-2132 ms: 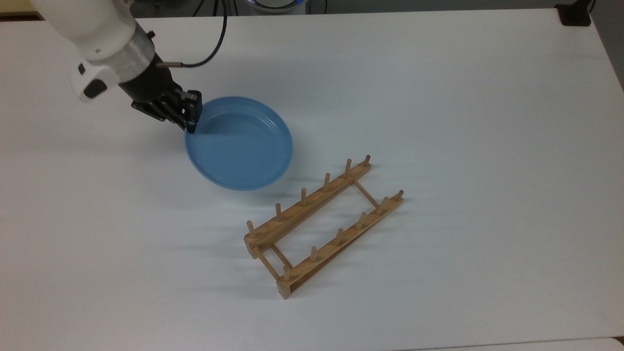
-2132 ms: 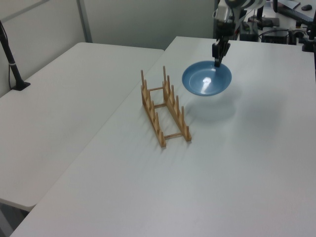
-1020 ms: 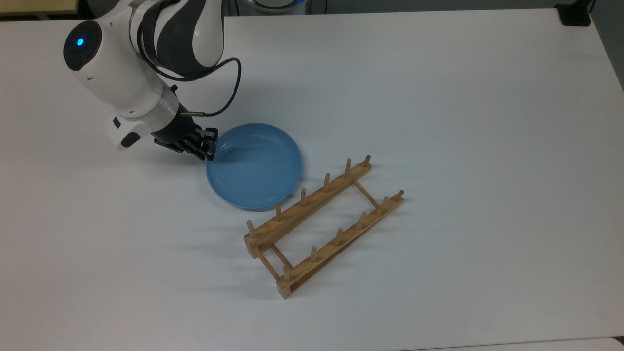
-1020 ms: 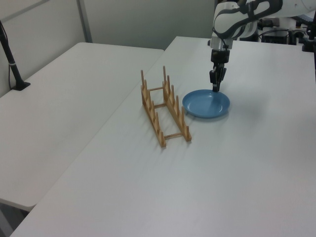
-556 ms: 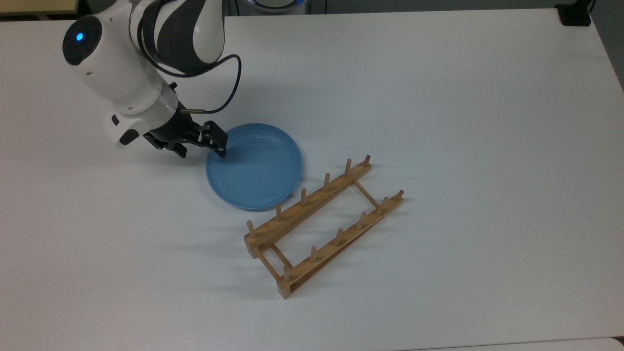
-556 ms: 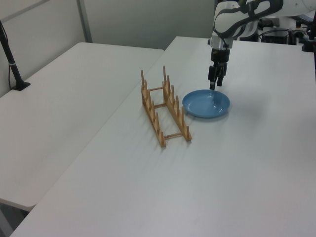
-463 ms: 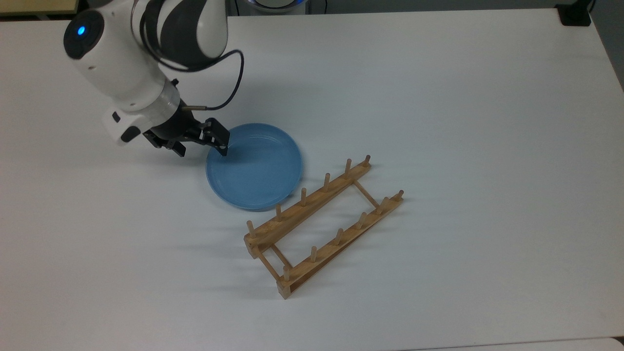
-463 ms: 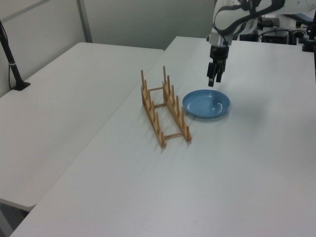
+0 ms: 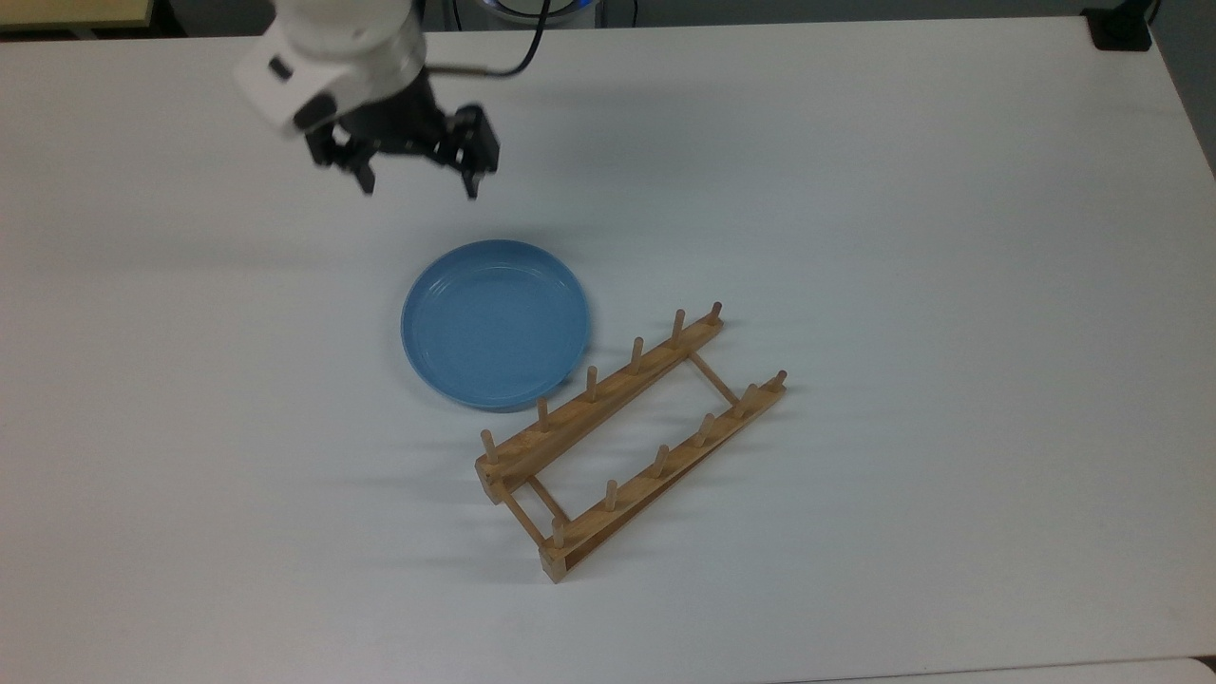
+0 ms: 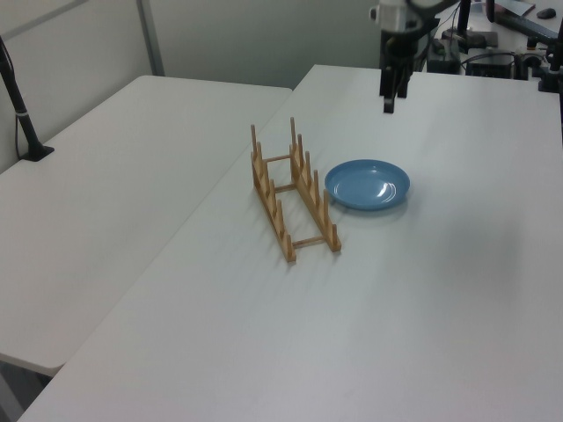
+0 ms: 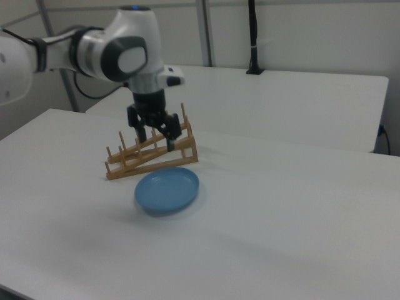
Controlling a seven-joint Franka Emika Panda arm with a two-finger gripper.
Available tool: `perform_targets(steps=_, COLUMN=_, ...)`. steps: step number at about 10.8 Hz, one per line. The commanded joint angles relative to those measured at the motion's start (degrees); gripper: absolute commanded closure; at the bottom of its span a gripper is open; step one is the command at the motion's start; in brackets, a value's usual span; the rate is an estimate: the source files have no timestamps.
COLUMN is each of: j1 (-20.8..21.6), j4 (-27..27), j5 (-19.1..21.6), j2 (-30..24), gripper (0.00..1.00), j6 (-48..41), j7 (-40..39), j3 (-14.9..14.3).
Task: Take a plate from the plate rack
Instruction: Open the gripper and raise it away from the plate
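Observation:
The light-blue plate (image 9: 495,324) lies flat on the white table, just touching or nearly touching the upper rail of the wooden plate rack (image 9: 627,446). No plate stands between the rack's pegs. My gripper (image 9: 419,180) hangs open in the air above the table, up and to the left of the plate in the top view, holding nothing. In the left view the plate (image 10: 368,184) rests right of the rack (image 10: 293,192), with the gripper (image 10: 390,95) high behind it. The right view has the gripper (image 11: 155,137) above the plate (image 11: 167,190), in front of the rack (image 11: 150,152).
The white table (image 9: 855,190) is wide and bare around the rack and plate. A black clamp base (image 9: 1119,28) sits at its far right corner in the top view. A second white table (image 10: 97,211) adjoins it on the left view's left.
The gripper set the plate down flat beside the rack, opened and let go of its rim, then rose and moved away toward the top view's upper edge.

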Motion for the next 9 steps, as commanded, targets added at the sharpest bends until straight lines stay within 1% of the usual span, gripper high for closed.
perform_targets(steps=1, j1=2.8, j4=-1.9, j5=-2.4, j2=-7.3, gripper=0.00, j6=-4.4, j7=2.9, j3=1.1)
perform_targets(steps=3, j1=3.2, j4=-1.9, j5=-2.6, j2=-8.1, gripper=0.00, j6=-5.7, j7=2.9, j3=1.2)
perform_targets(steps=9, j1=2.7, j4=-1.9, j5=-2.0, j2=-8.0, gripper=0.00, j6=-5.4, j7=4.4, j3=1.2)
